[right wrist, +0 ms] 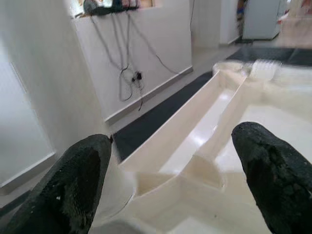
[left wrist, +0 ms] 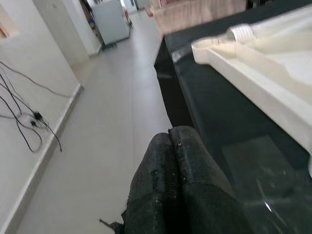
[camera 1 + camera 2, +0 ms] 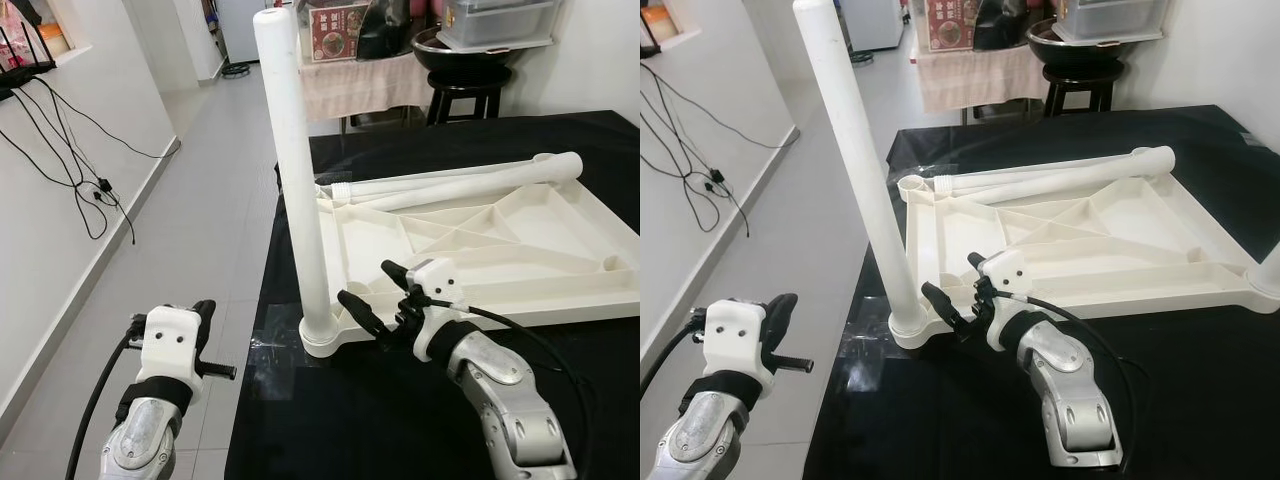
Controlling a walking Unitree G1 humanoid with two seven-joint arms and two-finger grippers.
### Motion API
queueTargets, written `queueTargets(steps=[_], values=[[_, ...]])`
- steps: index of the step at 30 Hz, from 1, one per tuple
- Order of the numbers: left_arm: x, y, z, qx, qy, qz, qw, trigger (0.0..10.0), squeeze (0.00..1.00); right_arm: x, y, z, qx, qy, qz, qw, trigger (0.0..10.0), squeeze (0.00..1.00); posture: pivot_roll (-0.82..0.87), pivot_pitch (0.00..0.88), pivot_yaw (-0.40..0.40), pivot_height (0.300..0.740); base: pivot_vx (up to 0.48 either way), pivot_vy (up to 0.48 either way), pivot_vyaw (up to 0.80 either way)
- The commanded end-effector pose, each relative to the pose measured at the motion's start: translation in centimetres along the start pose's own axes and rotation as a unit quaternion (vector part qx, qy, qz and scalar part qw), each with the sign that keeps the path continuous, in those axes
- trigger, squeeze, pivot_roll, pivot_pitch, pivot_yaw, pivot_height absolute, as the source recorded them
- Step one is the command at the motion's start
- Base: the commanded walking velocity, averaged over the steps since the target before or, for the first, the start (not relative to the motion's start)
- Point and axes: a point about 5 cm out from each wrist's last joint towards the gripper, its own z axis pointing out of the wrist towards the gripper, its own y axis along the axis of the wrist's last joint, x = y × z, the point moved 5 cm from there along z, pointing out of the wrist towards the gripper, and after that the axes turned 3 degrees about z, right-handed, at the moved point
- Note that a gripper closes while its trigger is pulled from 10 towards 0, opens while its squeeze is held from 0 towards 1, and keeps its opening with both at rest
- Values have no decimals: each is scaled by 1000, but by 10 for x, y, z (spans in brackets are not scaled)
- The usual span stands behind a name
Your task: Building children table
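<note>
Upturned on the black cloth-covered desk [image 3: 420, 420]: a cream plastic children's tabletop [image 3: 520, 250], smooth and glossy, underside braced with diagonal ribs. Planted upright in its near-left corner socket: one long round white leg [image 3: 295, 170], matte, tube-shaped, rounded at the top. Laid flat along the far edge of the tabletop: two more white legs [image 3: 470, 180], one showing a threaded end. Right end effector [image 3: 372, 295] at the near-left corner, just beside the upright leg's base, black fingers spread apart, silver forearm angled up from below. Left end effector [image 2: 178, 185] off the desk's left edge over grey floor tiles [image 3: 200, 230], fingers pressed together, holding nothing.
</note>
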Motion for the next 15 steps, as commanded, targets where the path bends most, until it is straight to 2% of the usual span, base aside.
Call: queueTargets(steps=[1, 4, 5, 8, 10, 15], values=[[-3, -4, -3, 12, -8, 0, 1000, 10000, 0, 13, -5, 0, 6, 24, 11, 1000, 10000, 0, -81, 63, 74, 740, 0, 0, 0], [-5, -7, -4, 16, -8, -3, 1000, 10000, 0, 12, -7, -3, 5, 16, 14, 1000, 10000, 0, -92, 56, 75, 740, 0, 0, 0], [-6, -9, -5, 19, -10, -9, 1000, 10000, 0, 2, -9, -6, 7, -20, 19, 1000, 10000, 0, -101, 52, 75, 740, 0, 0, 0], [-6, -10, -5, 20, -10, -12, 1000, 10000, 0, -6, -11, -9, 9, -47, 23, 999, 10000, 0, -104, 52, 76, 740, 0, 0, 0], [-6, -14, -7, 28, -19, -18, 999, 10000, 0, -16, -19, -21, 24, -85, 21, 996, 10000, 0, -124, 47, 86, 740, 0, 0, 0], [-8, -19, -11, 36, -25, -18, 999, 10000, 0, -19, -24, -25, 30, -105, 27, 994, 10000, 0, -121, 47, 88, 740, 0, 0, 0]])
